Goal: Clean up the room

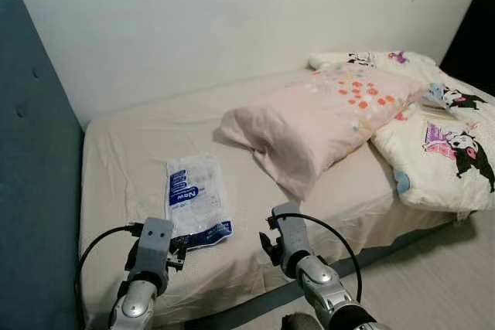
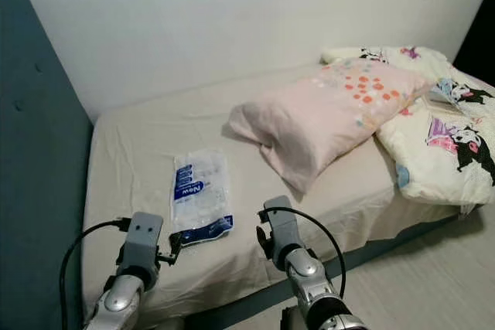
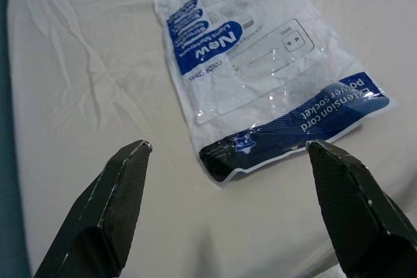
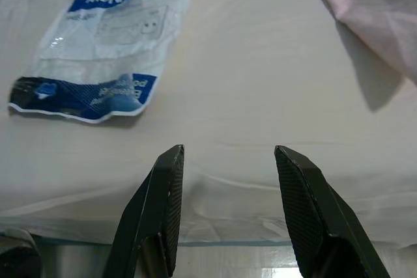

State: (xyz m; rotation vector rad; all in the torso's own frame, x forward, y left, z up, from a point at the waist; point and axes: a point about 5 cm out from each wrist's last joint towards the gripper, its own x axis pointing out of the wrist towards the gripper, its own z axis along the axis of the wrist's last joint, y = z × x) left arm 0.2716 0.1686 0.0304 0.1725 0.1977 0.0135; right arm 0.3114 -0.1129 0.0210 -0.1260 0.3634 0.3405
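Just above the near edge of the cream-sheeted bed (image 1: 139,152), the left gripper (image 3: 228,180) hangs with jaws spread wide, holding nothing, its black fingers (image 3: 111,206) short of the dark blue end of the flat clear plastic packet with blue printing (image 1: 196,200) on the sheet. Beside the packet, the right gripper (image 4: 228,190) is parted and empty; the pink pillow (image 1: 317,117) lies beyond

Bare sheet (image 1: 131,152) around the packet (image 1: 196,199); pillow (image 1: 317,121) well apart.
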